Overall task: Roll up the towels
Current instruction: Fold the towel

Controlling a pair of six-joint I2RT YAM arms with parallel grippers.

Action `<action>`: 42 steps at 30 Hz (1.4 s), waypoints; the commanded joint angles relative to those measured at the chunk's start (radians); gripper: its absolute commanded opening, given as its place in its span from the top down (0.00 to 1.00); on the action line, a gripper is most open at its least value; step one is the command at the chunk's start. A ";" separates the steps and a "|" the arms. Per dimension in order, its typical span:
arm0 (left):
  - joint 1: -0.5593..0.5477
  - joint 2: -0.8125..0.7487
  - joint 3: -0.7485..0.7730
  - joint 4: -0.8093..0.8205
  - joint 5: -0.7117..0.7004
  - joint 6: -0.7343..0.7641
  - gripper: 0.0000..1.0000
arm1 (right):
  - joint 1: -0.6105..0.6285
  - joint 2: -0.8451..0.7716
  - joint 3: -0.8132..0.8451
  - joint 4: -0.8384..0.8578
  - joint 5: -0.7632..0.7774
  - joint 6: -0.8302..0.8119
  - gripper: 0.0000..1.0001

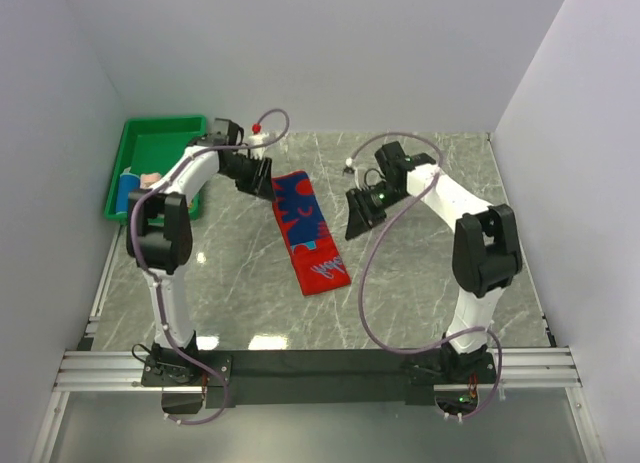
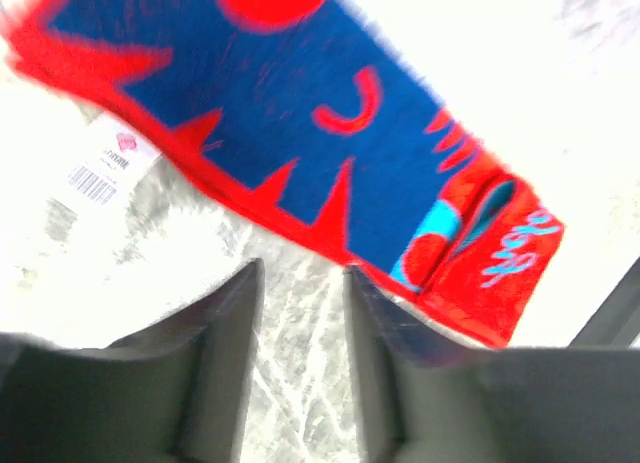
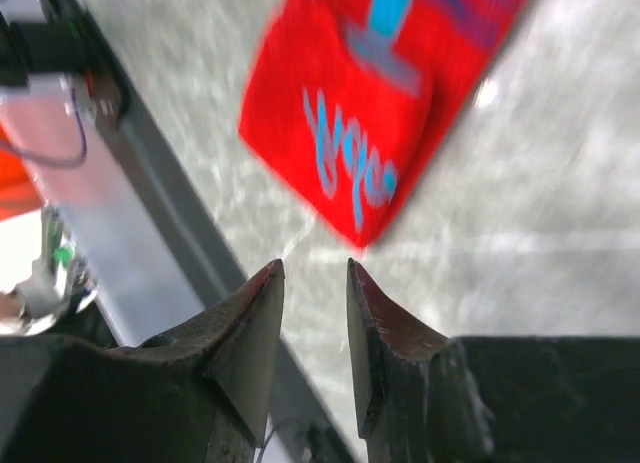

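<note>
1. the red-and-blue patterned towel [image 1: 308, 233] is laid flat as a long folded strip near the middle of the table [image 1: 430, 303], slanted from far-left to near-right.
2. the left gripper [image 1: 258, 178] is held at the towel's far end with jaws parted. nothing is gripped, and only marble is seen in the gap. contact with the cloth cannot be told.
3. the right gripper [image 1: 357, 221] is held just beside the towel's right edge, jaws parted a little, nothing gripped.
4. the green tray [image 1: 165, 125] is set at the table's far-left corner. a blue towel [image 1: 126, 191] and a pale pink towel [image 1: 150, 180] are seen at its near end.
5. a white barcode label [image 2: 105, 163] is seen sticking out from the patterned towel's edge.
</note>
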 commanded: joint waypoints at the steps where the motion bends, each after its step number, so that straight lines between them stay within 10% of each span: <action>1: -0.003 -0.113 -0.022 0.044 0.046 -0.010 0.58 | 0.025 0.106 0.101 0.038 0.009 0.055 0.62; 26: -0.052 0.216 0.097 0.162 0.051 -0.142 0.81 | 0.174 0.235 -0.120 0.186 0.104 0.160 0.82; 30: -0.052 0.239 0.117 0.180 0.079 -0.139 0.79 | 0.223 0.203 -0.129 0.181 0.112 0.178 0.65; 33: -0.034 0.152 0.068 0.211 0.173 -0.099 0.65 | 0.209 0.133 -0.118 0.154 0.148 0.154 0.48; 42: -0.011 -0.345 -0.231 0.380 0.215 -0.030 0.44 | 0.122 -0.183 -0.201 0.259 0.159 0.186 0.57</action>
